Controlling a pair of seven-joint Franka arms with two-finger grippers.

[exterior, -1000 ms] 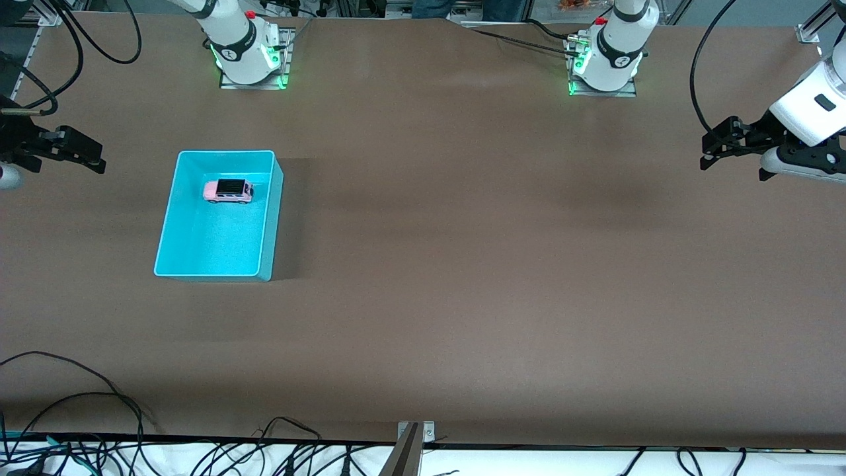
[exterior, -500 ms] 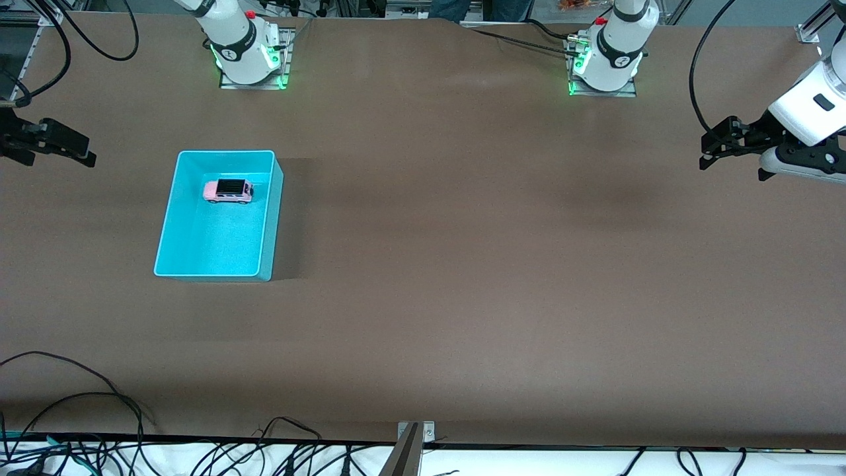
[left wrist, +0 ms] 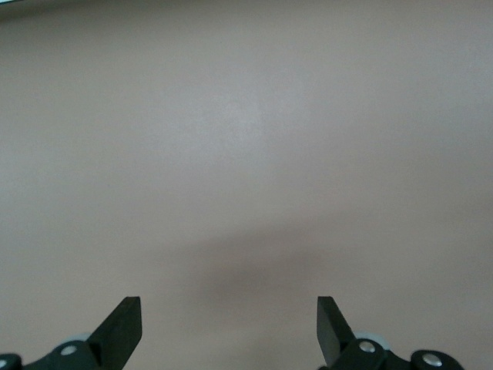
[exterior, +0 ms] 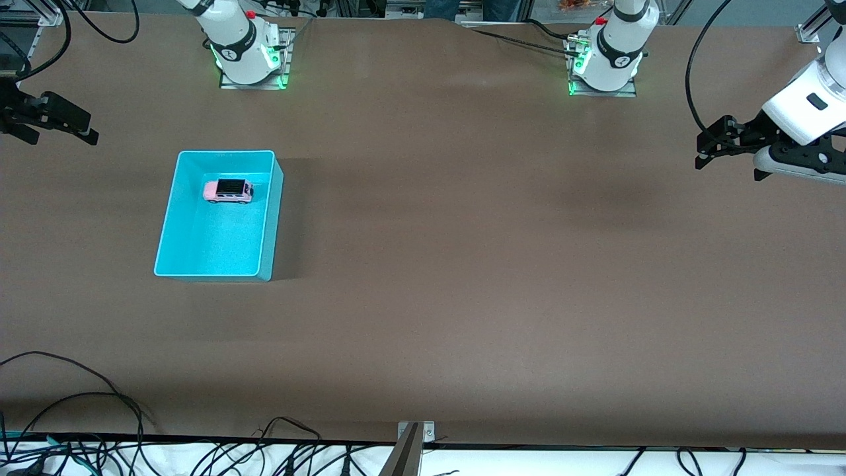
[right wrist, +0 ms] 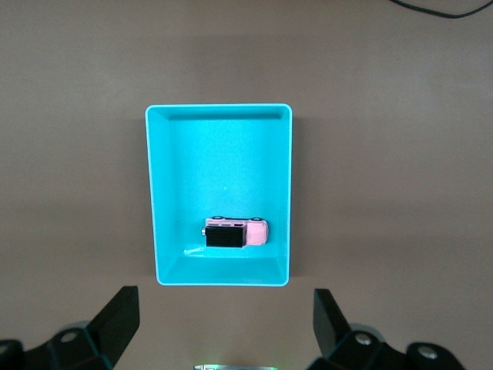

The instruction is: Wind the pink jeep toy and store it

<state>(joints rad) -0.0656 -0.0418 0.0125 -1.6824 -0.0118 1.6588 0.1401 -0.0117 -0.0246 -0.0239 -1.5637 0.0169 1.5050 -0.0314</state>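
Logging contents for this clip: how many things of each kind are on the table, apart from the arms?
Jeep: 1, in the bin, upright
Bin: 1, turquoise
Total: 2
Both grippers, left and right, are open and off to the table's ends.

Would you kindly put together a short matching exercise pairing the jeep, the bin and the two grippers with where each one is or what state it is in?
Column one:
1. pink jeep toy
2. turquoise bin
3. left gripper
4. right gripper

Column two:
A. open, up at the right arm's end of the table
B. on its wheels inside the bin, in the part farther from the front camera
C. on the brown table, toward the right arm's end
D. open, over bare table at the left arm's end

Pairs: 1-B, 2-C, 3-D, 4-A
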